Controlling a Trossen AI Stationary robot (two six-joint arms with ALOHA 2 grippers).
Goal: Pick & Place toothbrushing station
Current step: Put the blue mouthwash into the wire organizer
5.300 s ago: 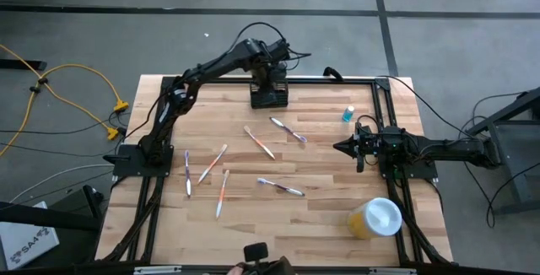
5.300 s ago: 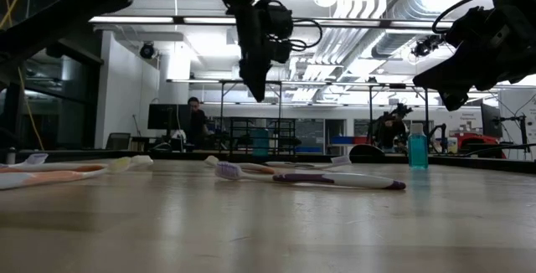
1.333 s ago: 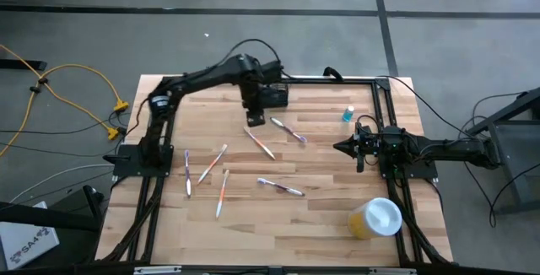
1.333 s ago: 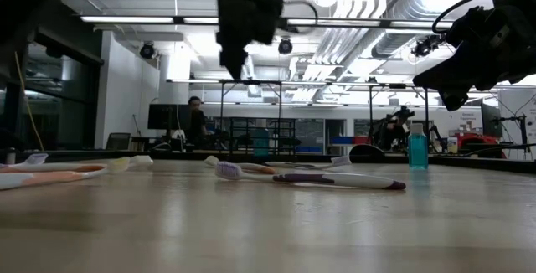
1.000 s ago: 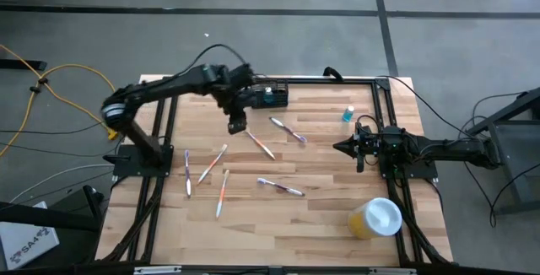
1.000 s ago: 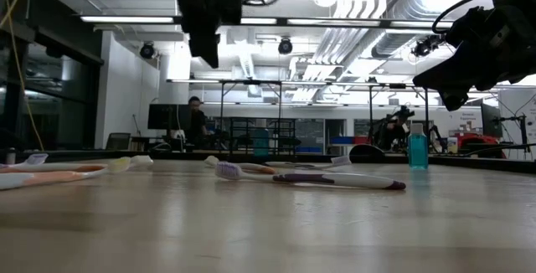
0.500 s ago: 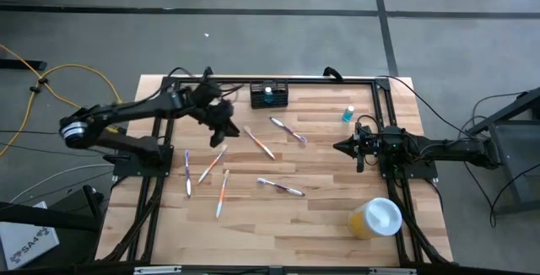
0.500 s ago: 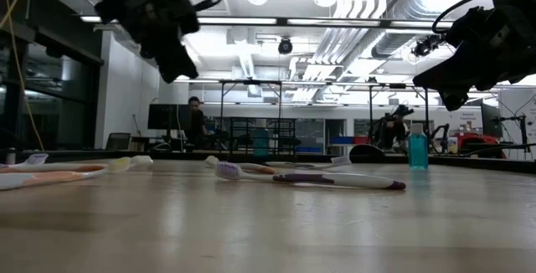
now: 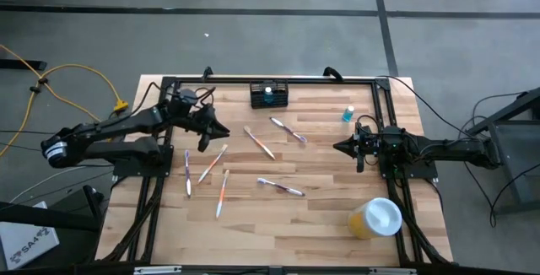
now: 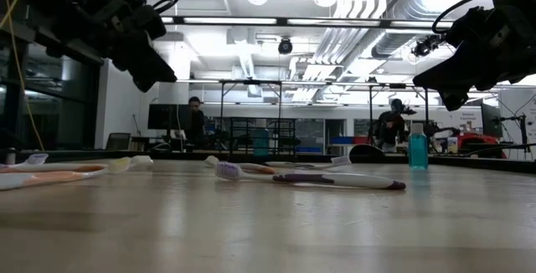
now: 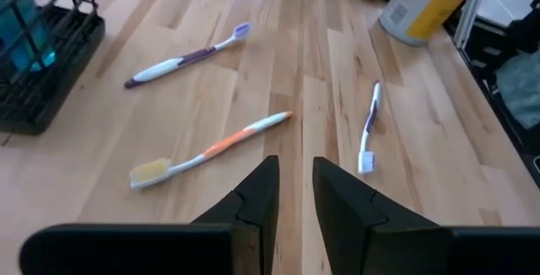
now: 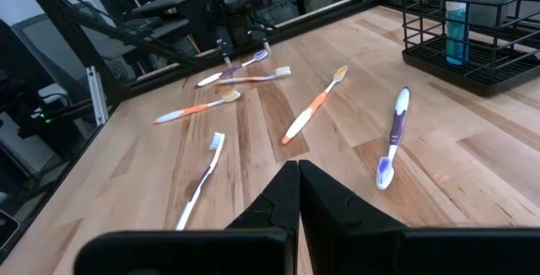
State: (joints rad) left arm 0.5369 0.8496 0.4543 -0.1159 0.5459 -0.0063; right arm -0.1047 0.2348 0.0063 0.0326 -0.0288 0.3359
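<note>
The caddy (image 9: 269, 95), a black wire-mesh box with a blue tube inside, stands at 12 o'clock on the plank table (image 9: 321, 216), held by nothing. The left gripper (image 9: 208, 134) hovers at 10 o'clock above slim plastic toothbrushes (image 9: 211, 164), its blunt dark fingers (image 11: 255, 195) slightly parted and empty. The right gripper (image 9: 340, 148) waits at 3 o'clock, fingers pressed together, empty.

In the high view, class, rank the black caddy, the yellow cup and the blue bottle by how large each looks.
1. Yellow cup
2. Black caddy, fairly close to the cup, so that order is less sure
3. Blue bottle, clearly smallest
</note>
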